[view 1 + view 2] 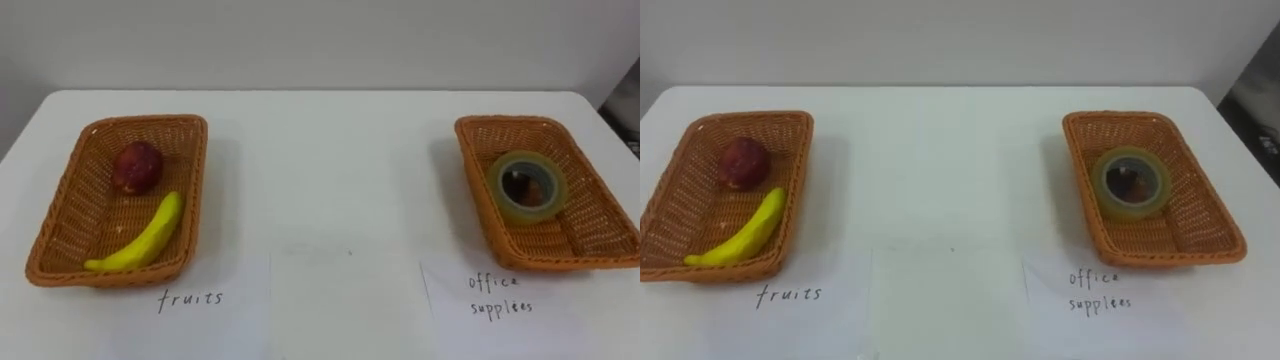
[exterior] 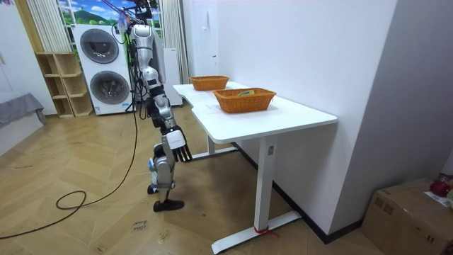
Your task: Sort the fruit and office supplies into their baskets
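The white worktop [image 1: 330, 170] carries two wicker baskets, well apart. The left basket [image 1: 60, 215] holds a red apple [image 1: 137, 166] near its far end and a banana [image 1: 145, 240] lying on a slant just in front of it. The right basket [image 1: 480, 140] holds a roll of clear tape [image 1: 530, 212] lying flat. A handwritten paper label [image 1: 190, 298] lies before the left basket and another label [image 1: 500, 295] before the right. In the room view the robot stands on the wooden floor at the worktop's long edge; its right hand [image 2: 178, 147] hangs low at its side, empty, fingers loose and pointing down
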